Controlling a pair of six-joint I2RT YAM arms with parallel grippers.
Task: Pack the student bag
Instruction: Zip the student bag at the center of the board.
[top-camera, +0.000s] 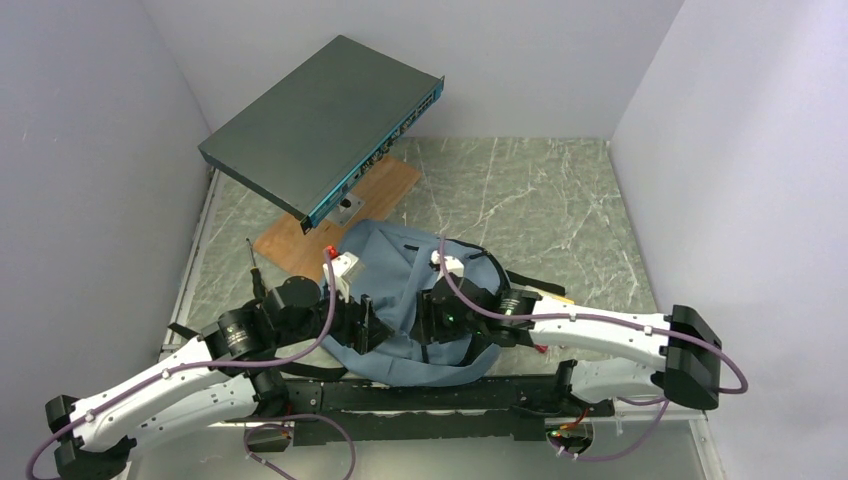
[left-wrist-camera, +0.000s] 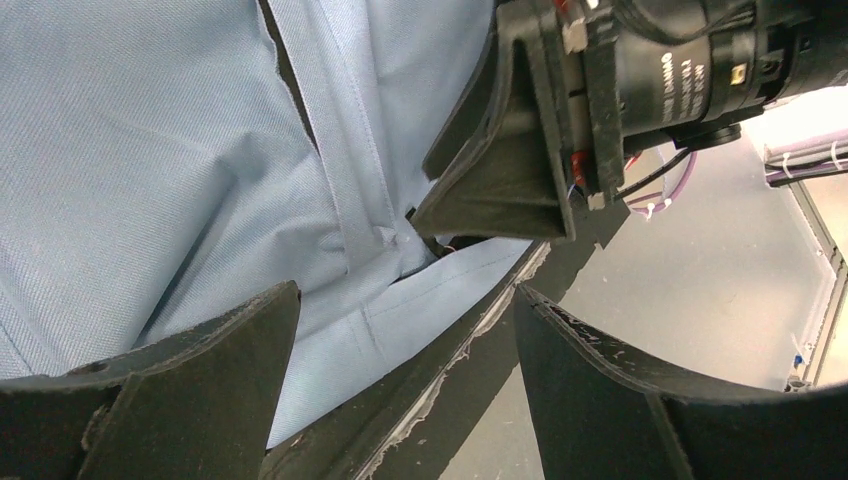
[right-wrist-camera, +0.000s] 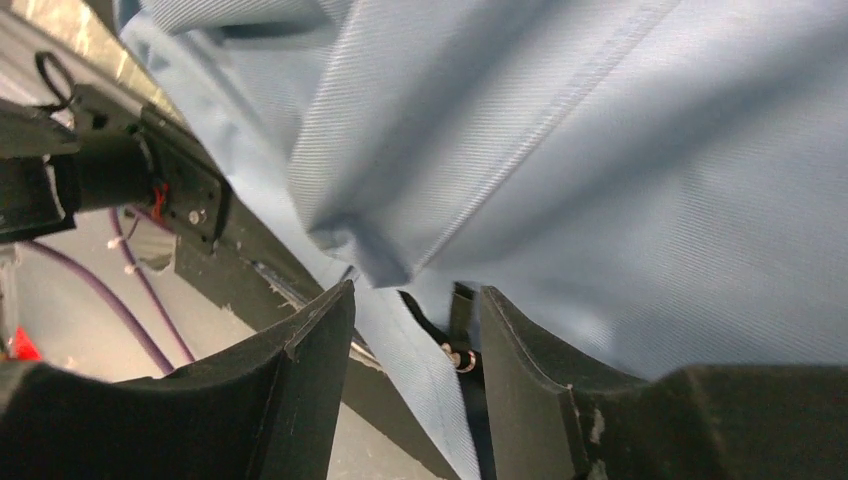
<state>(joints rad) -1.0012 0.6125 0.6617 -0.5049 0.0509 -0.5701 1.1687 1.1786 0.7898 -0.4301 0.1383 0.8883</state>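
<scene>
- At the near edge of the worktop (top-camera: 520, 200), the bag (top-camera: 400, 262) lies slumped between both arms.
- The left claw (left-wrist-camera: 405, 300) is spread over its edge; the right claw (right-wrist-camera: 415, 295) stands apart around a fabric fold.
- Best to pinch one layer each, then lift apart to open it.

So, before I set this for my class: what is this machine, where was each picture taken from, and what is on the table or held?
These are two robot arms bolted at the near edge of a table. The wide picture looks down from above and behind them; the other two come from a camera on each wrist. On it lies a blue-grey student bag, and behind it a tilted grey metal box above a wooden board. The left arm's fingers stand apart, holding nothing. Bag fabric hangs between the right arm's fingers; whether they grip it I cannot tell.
</scene>
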